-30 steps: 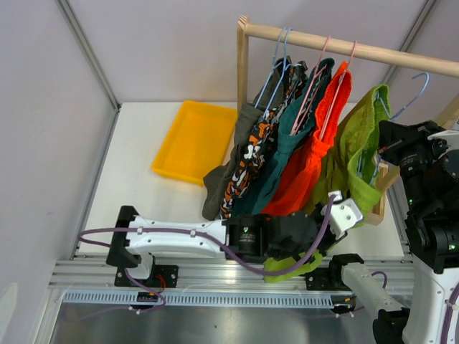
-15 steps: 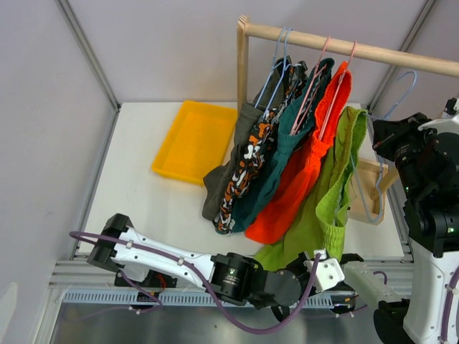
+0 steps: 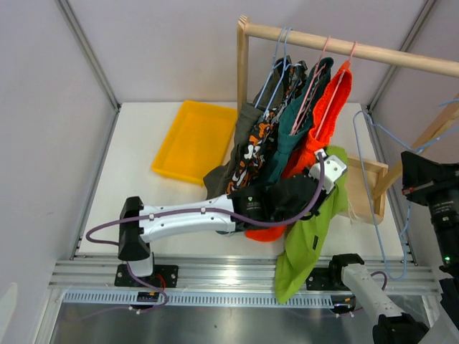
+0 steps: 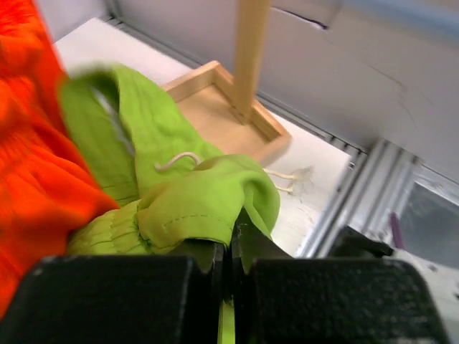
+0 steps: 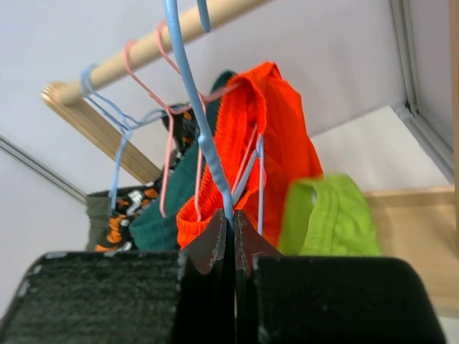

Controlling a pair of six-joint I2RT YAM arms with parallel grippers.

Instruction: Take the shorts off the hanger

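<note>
One lime pair (image 4: 201, 208) (bunched) half-hides left end effector (image 4: 231, 233).

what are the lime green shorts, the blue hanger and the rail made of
The lime green shorts: soft matte fabric, maybe knit; it folds and bunches, with stitched hems. The blue hanger: probably thin plastic-coated wire, smooth and glossy. The rail: pale, bare-looking round wood.

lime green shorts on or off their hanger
off: bare blue hanger in right gripper, lime green shorts bunched in left gripper
</note>
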